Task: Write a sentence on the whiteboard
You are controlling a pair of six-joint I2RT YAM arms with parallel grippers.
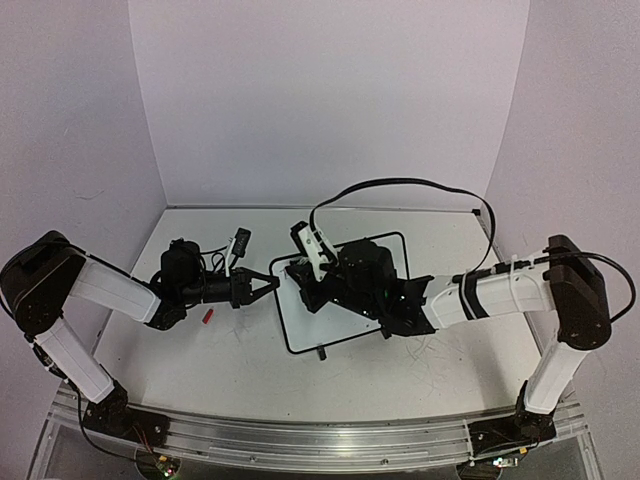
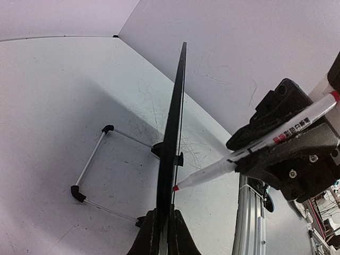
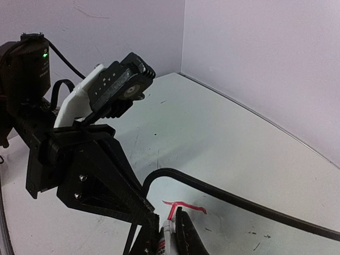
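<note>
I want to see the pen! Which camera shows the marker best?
Left wrist: most of the marker shows, red tip at the whiteboard. Right wrist shows only its tip between the fingers. From the top I can't pick it out.

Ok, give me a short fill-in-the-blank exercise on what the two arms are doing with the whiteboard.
The left gripper is shut on the ___ of the whiteboard. The right gripper holds a ___. The stroke on the board is ___ in colour.
Missing words: edge; marker; red.
</note>
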